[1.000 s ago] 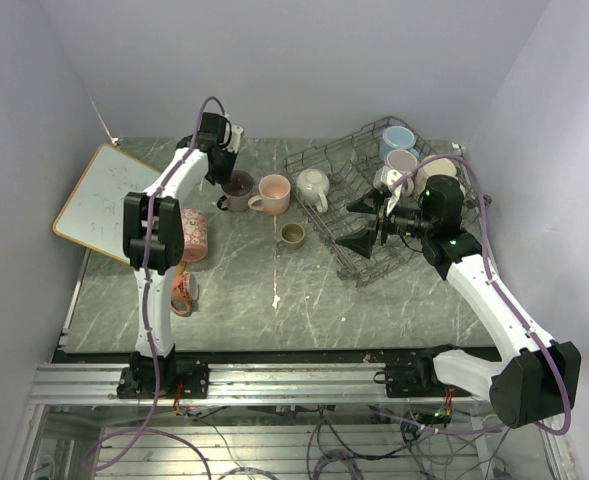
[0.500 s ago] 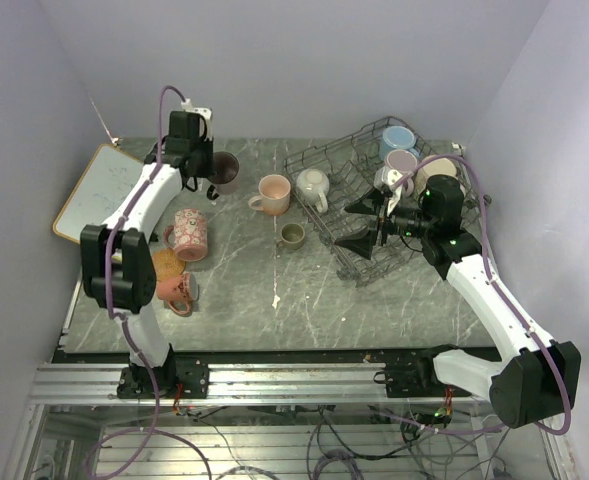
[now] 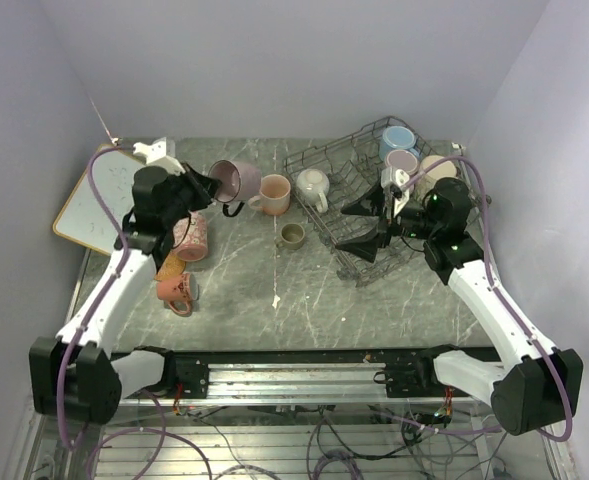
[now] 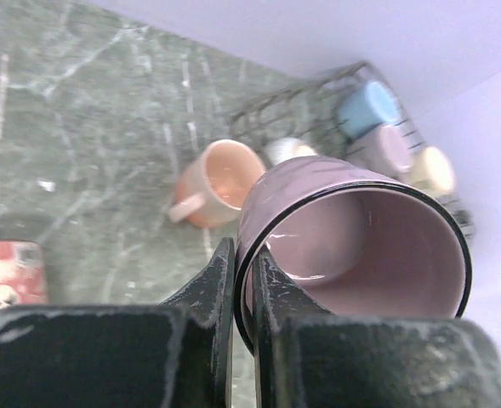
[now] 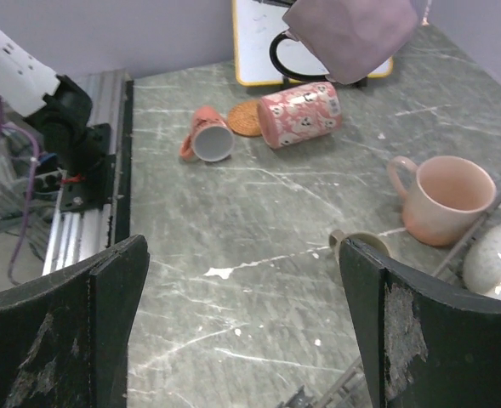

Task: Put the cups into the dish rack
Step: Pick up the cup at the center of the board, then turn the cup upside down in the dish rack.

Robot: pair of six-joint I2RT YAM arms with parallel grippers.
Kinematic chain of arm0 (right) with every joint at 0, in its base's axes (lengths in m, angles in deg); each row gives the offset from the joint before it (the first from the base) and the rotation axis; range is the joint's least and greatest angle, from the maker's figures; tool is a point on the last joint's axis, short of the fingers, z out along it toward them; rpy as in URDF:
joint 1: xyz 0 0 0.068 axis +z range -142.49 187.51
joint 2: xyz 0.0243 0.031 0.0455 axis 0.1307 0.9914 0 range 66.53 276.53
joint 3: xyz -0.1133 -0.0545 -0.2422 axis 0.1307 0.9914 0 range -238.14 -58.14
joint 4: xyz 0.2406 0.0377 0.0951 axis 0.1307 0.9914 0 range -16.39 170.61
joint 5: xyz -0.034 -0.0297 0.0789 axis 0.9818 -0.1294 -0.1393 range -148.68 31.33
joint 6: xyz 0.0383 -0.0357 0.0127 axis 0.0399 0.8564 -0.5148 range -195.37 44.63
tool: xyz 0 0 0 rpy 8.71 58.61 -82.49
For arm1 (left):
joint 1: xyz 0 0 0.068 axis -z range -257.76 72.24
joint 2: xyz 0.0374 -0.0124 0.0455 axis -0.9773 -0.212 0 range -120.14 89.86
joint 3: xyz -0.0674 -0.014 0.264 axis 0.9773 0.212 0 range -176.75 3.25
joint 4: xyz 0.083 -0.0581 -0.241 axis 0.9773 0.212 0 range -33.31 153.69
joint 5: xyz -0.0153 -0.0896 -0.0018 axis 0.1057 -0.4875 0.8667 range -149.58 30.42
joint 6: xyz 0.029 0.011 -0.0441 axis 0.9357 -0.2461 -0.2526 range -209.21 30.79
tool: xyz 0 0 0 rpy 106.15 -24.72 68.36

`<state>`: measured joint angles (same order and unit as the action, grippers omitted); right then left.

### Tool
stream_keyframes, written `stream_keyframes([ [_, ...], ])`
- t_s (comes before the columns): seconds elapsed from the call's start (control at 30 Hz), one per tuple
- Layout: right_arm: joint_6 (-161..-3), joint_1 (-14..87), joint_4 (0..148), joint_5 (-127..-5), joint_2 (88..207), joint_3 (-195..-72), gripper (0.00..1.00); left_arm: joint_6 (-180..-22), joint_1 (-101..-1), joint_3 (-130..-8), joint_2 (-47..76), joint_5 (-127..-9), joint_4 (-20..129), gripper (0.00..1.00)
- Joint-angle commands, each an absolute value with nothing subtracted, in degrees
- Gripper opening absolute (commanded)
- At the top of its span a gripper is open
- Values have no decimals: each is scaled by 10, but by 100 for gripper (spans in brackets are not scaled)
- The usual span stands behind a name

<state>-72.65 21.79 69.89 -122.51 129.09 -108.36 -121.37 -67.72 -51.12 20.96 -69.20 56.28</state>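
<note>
L gripper (image 4: 242,265): fingers clenched on the rim wall of the mauve mug (image 4: 359,240), one inside, one outside.
Mauve mug: held off the table, tipped on its side, just left of the peach mug (image 3: 273,194).
R gripper (image 3: 353,228): fingers spread wide, nothing btwn them; at the near-left edge of the dish rack (image 3: 342,168).
Dish rack: far-right of the table; lt-blue mug (image 3: 399,138), pink mug (image 3: 402,160) and cream mug (image 3: 435,170) at its far end.
Table: olive cup (image 3: 292,235) upright; floral mug (image 3: 191,236) on its side.

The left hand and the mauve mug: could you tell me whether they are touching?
Touching. The left wrist view shows the left hand pinching the rim of the mauve mug.
</note>
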Motion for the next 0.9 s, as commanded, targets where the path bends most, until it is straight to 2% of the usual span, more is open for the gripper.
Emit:
stream_keyframes([
  [0.0,-811,216,610,-1275,1279,-1059,94,-1365,-669,-448,292,-728,385,7],
  [0.23,-927,215,475,-1299,1276,-1024,94,-1473,-634,-359,394,-697,297,7],
  [0.4,-1063,215,343,-1303,1285,-994,94,-1535,-576,-306,424,-646,202,7],
  [0.57,-1185,217,223,-1287,1299,-968,96,-1554,-485,-280,410,-577,120,7],
  [0.87,-1257,225,181,-1258,1308,-954,96,-1573,-363,-266,324,-490,-53,7],
])
